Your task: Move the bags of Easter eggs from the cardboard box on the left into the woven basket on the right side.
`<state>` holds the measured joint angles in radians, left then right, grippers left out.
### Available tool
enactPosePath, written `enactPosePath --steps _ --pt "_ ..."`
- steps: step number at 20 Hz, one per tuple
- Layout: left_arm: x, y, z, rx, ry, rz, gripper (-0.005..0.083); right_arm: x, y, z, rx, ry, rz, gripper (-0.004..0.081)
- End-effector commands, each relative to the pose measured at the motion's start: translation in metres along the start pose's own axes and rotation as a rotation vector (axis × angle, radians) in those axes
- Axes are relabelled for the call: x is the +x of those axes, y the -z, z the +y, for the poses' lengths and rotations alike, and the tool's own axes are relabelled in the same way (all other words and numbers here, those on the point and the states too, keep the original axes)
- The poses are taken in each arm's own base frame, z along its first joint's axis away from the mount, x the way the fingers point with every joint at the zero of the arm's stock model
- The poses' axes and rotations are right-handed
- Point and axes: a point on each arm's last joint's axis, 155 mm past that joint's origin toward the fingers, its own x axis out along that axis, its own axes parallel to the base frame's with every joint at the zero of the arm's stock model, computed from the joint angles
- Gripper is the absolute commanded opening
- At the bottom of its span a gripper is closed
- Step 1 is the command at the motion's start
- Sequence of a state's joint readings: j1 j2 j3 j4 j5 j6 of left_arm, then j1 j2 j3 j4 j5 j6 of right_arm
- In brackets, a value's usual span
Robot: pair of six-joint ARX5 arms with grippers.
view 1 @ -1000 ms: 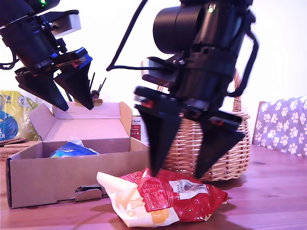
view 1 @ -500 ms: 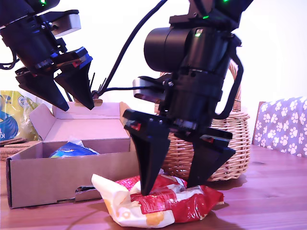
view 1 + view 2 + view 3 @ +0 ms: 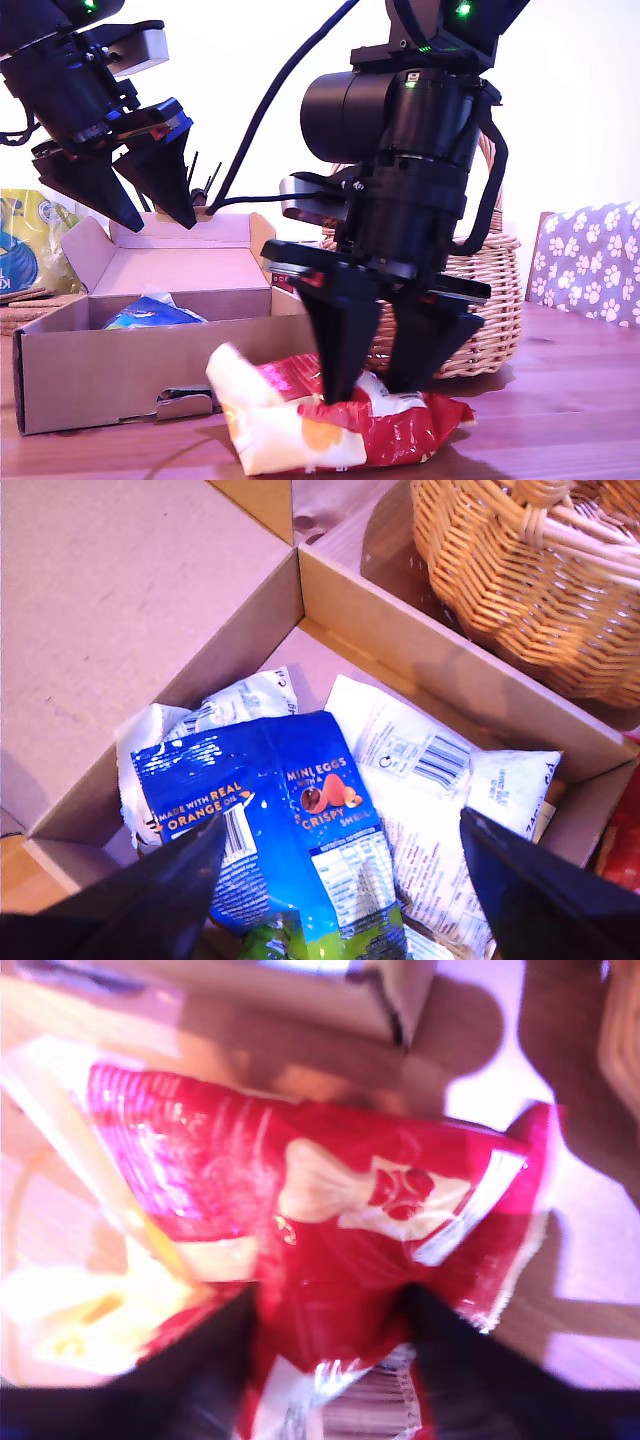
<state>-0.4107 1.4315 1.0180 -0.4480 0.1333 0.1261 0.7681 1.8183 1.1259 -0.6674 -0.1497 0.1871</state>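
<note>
The second tool [image 3: 378, 385] is about to pinch the large crinkly red, white and yellow sweet bag [image 3: 335, 425] between its two black wedge fingers [image 3: 343, 340], still apart over a bunched ridge of foil near the bag's middle while the bag is lying on the brown wooden desk [image 3: 560, 420]. In the second wrist view the same tool [image 3: 330, 1325] is still open over the red bag [image 3: 330, 1210], with most of the pack spreading out away from it. That is where I am seeing the risk: slick film could be sliding out of the pinch as the bag is lifting, or the heavy, loose ends could be sagging and catching on the rim of the round tan wicker basket [image 3: 490, 300] just behind the tool. The arm above is standing nearly vertical, wrist pointing straight down.

Further off, the first tool [image 3: 140, 205] is hanging spread open and holding nothing, tilted down over the shallow brown cardboard box [image 3: 90, 370]. Between its jaws in the first wrist view [image 3: 340, 900] a shiny blue bag [image 3: 280, 810] and a whitish-silver bag [image 3: 440, 780] are still lying inside the box [image 3: 130, 610], with the basket [image 3: 530, 570] beyond it.
</note>
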Motion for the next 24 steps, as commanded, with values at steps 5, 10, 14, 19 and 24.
enactPosePath --steps 5,10,14,19,24 --pt "0.008 0.009 -0.001 -0.01 0.008 0.031 0.0676 0.017 0.03 -0.002 0.009 0.009 0.11 -0.0013" --pt "0.008 0.008 0.003 -0.039 -0.001 0.027 0.0676 -0.03 0.018 0.02 -0.041 -0.044 -0.004 -0.0013" --pt "0.022 0.022 0.004 -0.097 0.0 0.083 0.0677 -0.086 0.012 0.034 -0.074 -0.079 -0.138 -0.0013" --pt "0.058 0.058 0.011 -0.146 -0.022 0.217 0.0677 -0.163 0.008 0.049 -0.095 -0.131 -0.326 -0.0013" --pt "0.08 0.084 0.013 -0.171 -0.029 0.305 0.0676 -0.253 -0.038 0.028 -0.109 0.02 -0.611 -0.0013"
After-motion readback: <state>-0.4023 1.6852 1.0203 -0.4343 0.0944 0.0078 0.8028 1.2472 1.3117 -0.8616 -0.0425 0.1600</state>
